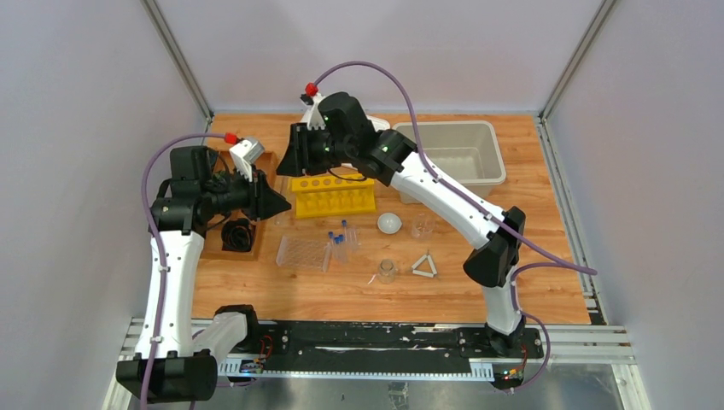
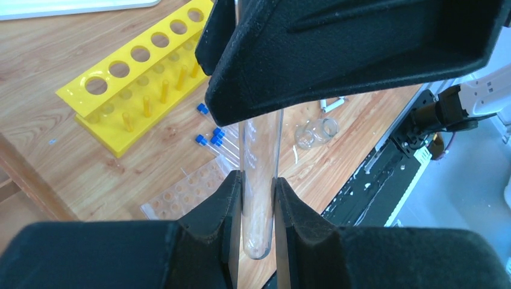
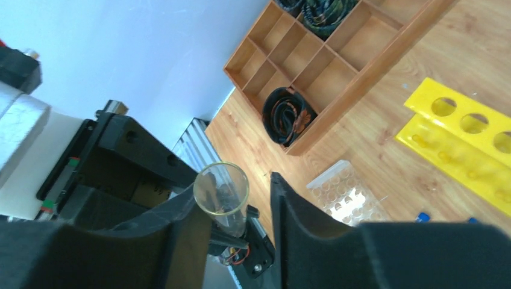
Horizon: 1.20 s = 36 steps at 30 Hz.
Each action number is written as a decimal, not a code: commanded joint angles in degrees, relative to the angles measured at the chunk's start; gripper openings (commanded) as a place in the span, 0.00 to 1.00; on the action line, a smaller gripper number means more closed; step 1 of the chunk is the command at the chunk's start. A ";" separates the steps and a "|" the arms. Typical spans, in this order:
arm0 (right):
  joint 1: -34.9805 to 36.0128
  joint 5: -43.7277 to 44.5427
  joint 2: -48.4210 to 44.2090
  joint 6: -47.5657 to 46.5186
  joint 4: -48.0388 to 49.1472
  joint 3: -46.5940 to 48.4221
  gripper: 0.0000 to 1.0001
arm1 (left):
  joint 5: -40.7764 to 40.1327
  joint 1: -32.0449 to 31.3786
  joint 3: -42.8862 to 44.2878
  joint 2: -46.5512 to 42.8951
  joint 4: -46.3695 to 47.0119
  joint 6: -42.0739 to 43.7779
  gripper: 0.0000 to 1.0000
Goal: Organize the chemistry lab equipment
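My left gripper (image 1: 275,203) (image 2: 259,201) is shut on the lower end of a clear glass test tube (image 2: 260,156), held above the table's left side. My right gripper (image 1: 289,161) (image 3: 238,192) is open, its fingers on either side of the tube's open rim (image 3: 221,191), which rests against the left finger. Below lie a clear plastic rack (image 1: 303,253) (image 2: 184,194), small blue-capped tubes (image 1: 341,242) (image 2: 211,137), a white bowl (image 1: 389,223), two small glass beakers (image 1: 422,226) (image 1: 387,271) and a white triangle (image 1: 424,266).
A yellow test-tube rack (image 1: 333,196) (image 3: 464,135) stands behind the loose pieces. A beige bin (image 1: 444,126) is at the back right. A wooden compartment tray (image 3: 313,66) with black coiled items (image 1: 239,233) lies at the left.
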 commanded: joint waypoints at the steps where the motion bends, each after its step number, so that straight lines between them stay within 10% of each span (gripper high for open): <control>1: -1.14 -4.27 0.19 -1.75 -2.21 2.84 0.34 | -0.78 0.27 -0.57 -0.69 0.30 1.50 0.00; 4: -1.48 -4.50 0.17 -2.60 -2.50 3.04 0.15 | -1.56 0.32 -0.73 0.07 0.30 1.13 0.11; 8: -2.51 -1.71 -0.51 -6.17 -4.82 3.86 0.00 | -6.85 0.30 -0.25 1.69 0.30 -1.38 0.93; 9: -2.67 0.30 -0.78 -8.12 -5.57 3.99 0.00 | -8.61 0.30 -0.06 1.95 0.30 -1.99 0.99; 15: -2.87 18.61 -5.69 -22.37 -2.27 -3.25 0.00 | -17.60 0.32 1.10 2.76 0.30 -4.72 1.00; 20: -2.87 27.72 -11.46 -35.24 20.71 -22.27 0.00 | -29.57 0.32 3.63 5.43 -1.32 -6.58 1.00; 36: -2.87 26.71 -8.72 -44.38 51.09 -41.09 0.00 | -33.83 0.37 5.90 5.24 -3.17 -6.62 1.00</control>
